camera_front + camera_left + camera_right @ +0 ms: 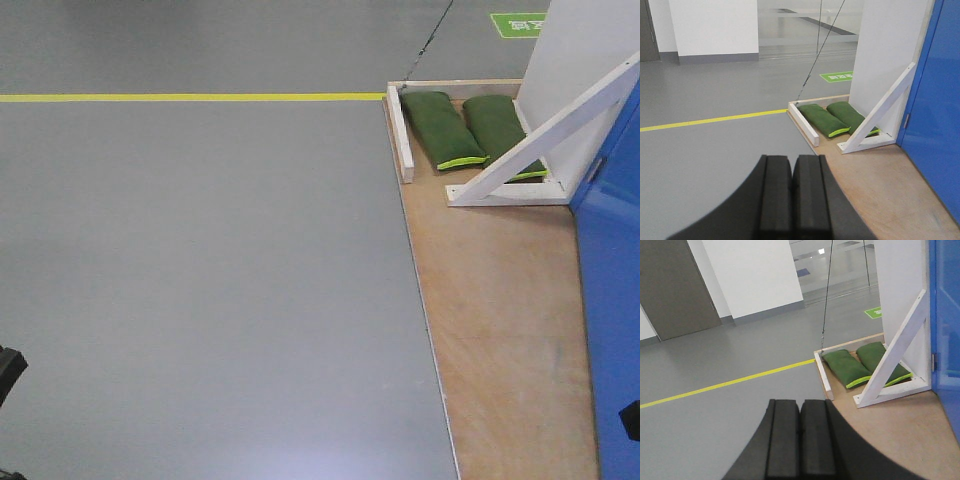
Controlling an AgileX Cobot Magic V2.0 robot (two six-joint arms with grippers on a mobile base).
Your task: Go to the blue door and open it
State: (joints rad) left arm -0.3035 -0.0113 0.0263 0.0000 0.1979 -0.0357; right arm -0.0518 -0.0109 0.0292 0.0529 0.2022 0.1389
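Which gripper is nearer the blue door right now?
Right. The right gripper is close in front of the blue door; the left gripper is farther off to its left.

Floor [200, 280] free; brace [545, 138], blue door [612, 290] R

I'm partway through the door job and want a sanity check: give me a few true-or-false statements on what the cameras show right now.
1. The blue door stands at the right edge of the front view. True.
2. Both grippers are open. False: the left gripper and the right gripper are shut, holding nothing.
3. Two green sandbags lie side by side on the wooden platform. True.
4. The floor marking crosses the platform. False: the yellow line stops at the platform's corner.
5. A gripper touches the door. False: both are apart from it.
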